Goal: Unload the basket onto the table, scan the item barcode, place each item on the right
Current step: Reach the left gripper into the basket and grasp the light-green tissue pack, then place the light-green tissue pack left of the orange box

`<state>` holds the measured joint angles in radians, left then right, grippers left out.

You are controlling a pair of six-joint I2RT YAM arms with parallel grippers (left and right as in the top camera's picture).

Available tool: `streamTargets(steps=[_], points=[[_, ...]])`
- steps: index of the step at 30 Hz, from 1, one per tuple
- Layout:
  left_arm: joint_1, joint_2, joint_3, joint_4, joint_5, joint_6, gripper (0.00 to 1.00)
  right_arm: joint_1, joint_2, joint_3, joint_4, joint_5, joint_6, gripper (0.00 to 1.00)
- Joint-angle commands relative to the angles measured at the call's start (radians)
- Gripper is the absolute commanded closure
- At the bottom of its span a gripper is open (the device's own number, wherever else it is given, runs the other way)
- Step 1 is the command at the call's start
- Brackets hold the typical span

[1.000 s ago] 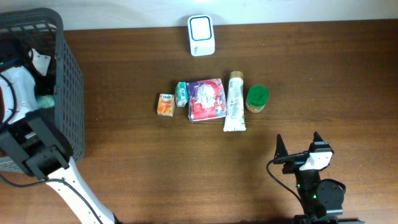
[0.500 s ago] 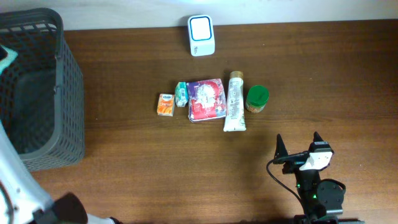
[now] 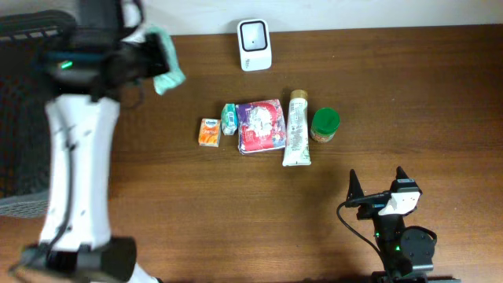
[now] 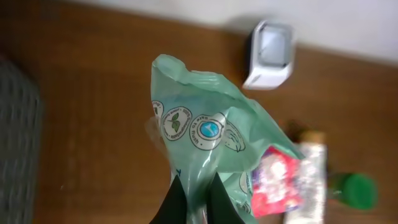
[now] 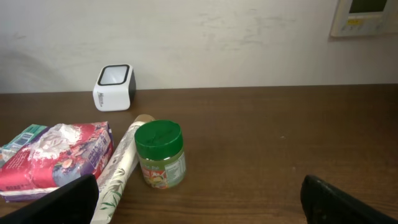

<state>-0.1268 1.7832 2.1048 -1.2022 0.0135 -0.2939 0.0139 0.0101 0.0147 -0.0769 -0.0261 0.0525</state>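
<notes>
Five things are sitting packed close in a row at mid-table: an orange carton (image 3: 208, 131), a teal carton (image 3: 229, 119), a pink snack packet (image 3: 260, 126), a white tube (image 3: 297, 128) and a green-lidded jar (image 3: 324, 125). They are leaving hardly a gap between neighbours. Bare wood is lying open from the row toward the right gripper (image 3: 376, 174) and back toward the barcode scanner (image 3: 255, 44). The left arm (image 3: 75, 157) is stretching along the table's left side beside the dark basket (image 3: 27, 17), and its green pouch (image 3: 163, 61) is hanging left of the scanner, apart from it.
</notes>
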Motion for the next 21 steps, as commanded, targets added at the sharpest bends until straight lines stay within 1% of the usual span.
streamTargets(steps=[1, 2, 6, 12, 15, 18, 20, 21], points=[[-0.067, 0.132, 0.003, -0.057, -0.283, -0.116, 1.00, 0.006, -0.006, -0.009, -0.001, 0.005, 0.008, 0.01], [-0.074, 0.182, 0.003, -0.061, -0.317, -0.129, 1.00, 0.006, -0.006, -0.009, -0.001, 0.005, 0.008, 0.01], [-0.093, 0.328, 0.003, -0.099, -0.313, -0.129, 1.00, 0.006, -0.006, -0.009, -0.001, 0.005, 0.008, 0.01], [-0.110, 0.501, 0.003, -0.153, -0.305, -0.119, 1.00, 0.006, -0.006, -0.009, -0.001, 0.005, 0.008, 0.01], [-0.113, 0.540, 0.003, -0.150, -0.291, -0.022, 1.00, 0.006, -0.006, -0.009, -0.001, 0.005, 0.008, 0.01], [-0.113, 0.550, 0.003, -0.116, -0.290, 0.039, 0.99, 0.006, -0.006, -0.009, -0.001, 0.005, 0.008, 0.01], [-0.113, 0.552, 0.003, -0.100, -0.269, 0.089, 0.95, 0.006, -0.006, -0.009, -0.001, 0.005, 0.008, 0.01], [-0.113, 0.552, 0.003, -0.101, -0.259, 0.091, 0.88, 0.006, -0.006, -0.009, -0.001, 0.005, 0.008, 0.01]])
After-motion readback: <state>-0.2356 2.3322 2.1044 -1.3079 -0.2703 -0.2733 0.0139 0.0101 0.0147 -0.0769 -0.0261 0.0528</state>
